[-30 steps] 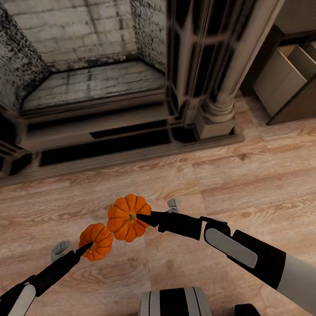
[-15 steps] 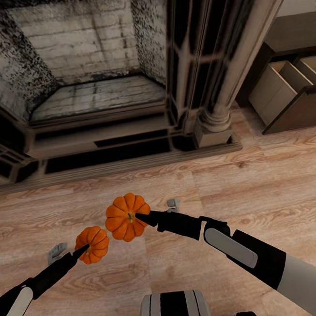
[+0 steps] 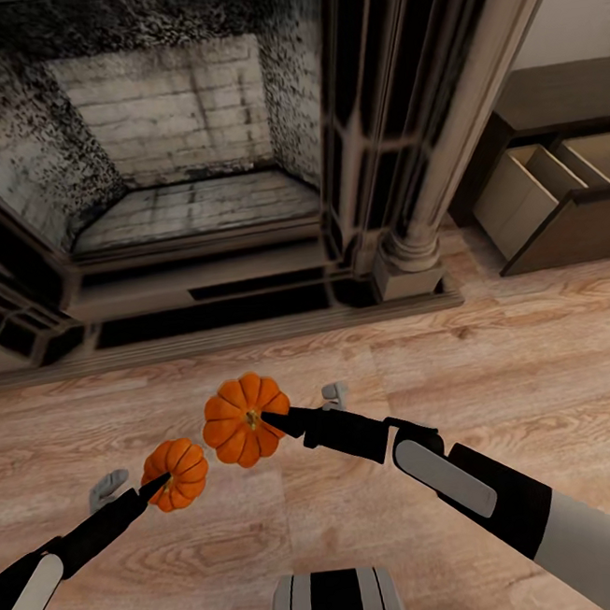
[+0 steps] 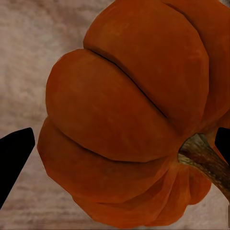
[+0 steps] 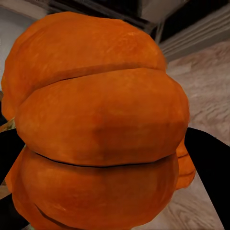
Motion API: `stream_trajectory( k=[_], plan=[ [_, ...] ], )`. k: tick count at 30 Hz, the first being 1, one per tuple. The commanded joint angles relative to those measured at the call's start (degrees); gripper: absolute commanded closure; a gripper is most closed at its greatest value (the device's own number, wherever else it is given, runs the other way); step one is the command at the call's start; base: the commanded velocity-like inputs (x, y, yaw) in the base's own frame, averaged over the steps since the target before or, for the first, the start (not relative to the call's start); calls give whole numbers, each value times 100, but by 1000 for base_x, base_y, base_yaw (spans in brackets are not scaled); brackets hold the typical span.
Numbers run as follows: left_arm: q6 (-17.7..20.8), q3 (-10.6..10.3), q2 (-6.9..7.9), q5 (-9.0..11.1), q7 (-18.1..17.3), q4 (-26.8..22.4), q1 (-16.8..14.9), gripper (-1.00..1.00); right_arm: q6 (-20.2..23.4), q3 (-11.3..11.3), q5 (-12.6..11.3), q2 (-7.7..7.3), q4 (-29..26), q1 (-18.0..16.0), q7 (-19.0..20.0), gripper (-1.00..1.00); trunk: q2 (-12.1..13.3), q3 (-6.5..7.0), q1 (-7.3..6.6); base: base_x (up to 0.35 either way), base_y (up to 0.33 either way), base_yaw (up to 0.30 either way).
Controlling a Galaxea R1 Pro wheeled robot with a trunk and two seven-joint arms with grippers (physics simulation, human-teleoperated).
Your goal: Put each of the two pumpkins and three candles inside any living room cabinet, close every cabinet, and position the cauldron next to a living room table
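Each arm carries one small ribbed orange pumpkin above the pale wood-plank floor (image 3: pixel 497 341): the left gripper (image 3: pixel 164 481) is closed on the smaller-looking pumpkin (image 3: pixel 175 473), and the right gripper (image 3: pixel 265 420) is closed on the larger-looking pumpkin (image 3: pixel 245 419), its dark fingers pinching near the stem. In the left wrist view the left pumpkin (image 4: pixel 129 120) sits between two black fingertips (image 4: pixel 14 153) with its brown stem toward one side; in the right wrist view the right pumpkin (image 5: pixel 96 124) is so close that the contact itself is hidden. The relation that matters is sideways: the long low dark-brown cabinet (image 3: pixel 556 105), with its pulled-out drawer showing pale beige compartments (image 3: pixel 528 192), lies ahead and well off to the robot's right, past the grey stone fireplace (image 3: pixel 187 167) and its column. The right arm is the nearer one, so its pumpkin would likely go in first once the base turns that way.
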Motion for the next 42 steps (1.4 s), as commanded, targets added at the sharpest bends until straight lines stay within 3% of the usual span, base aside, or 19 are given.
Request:
stream_trajectory(
  k=[1,17,19,25,29,33,34,37,42],
  plan=[
    [45,7,0,29,6,-1,-1,100,14,8,-52,-2,5,-5,8,100,0,19,-3,0,0,0],
    [51,7,-1,37,45,-1,-1,100,17,8,-47,-6,119,-5,-25,100,22,374,-44,0,0,0],
    [57,7,0,38,56,-1,-1,100,35,8,-57,-7,122,-5,-181,100,24,418,-49,0,0,0],
    [125,-4,-4,29,572,-5,-1,100,79,13,-150,-10,46,4,-883,100,32,551,-65,0,0,0],
    [150,-3,6,27,660,-11,-1,100,290,15,-509,-36,47,12,-1175,100,38,640,-75,0,0,0],
    [286,-2,46,22,684,-12,-1,100,488,18,-1191,-92,25,13,-1220,100,43,728,-86,0,0,0],
    [358,-2,79,21,688,-17,-1,100,505,27,-1332,-204,16,18,-1210,100,44,751,-88,0,0,0],
    [450,-2,222,26,690,-18,-1,100,475,39,-1425,-518,13,52,-1181,100,48,817,-96,0,0,0],
    [594,-2,361,25,698,-31,-7,100,445,55,-1451,-661,12,64,-1177,100,55,928,-109,0,0,0]
  ],
)
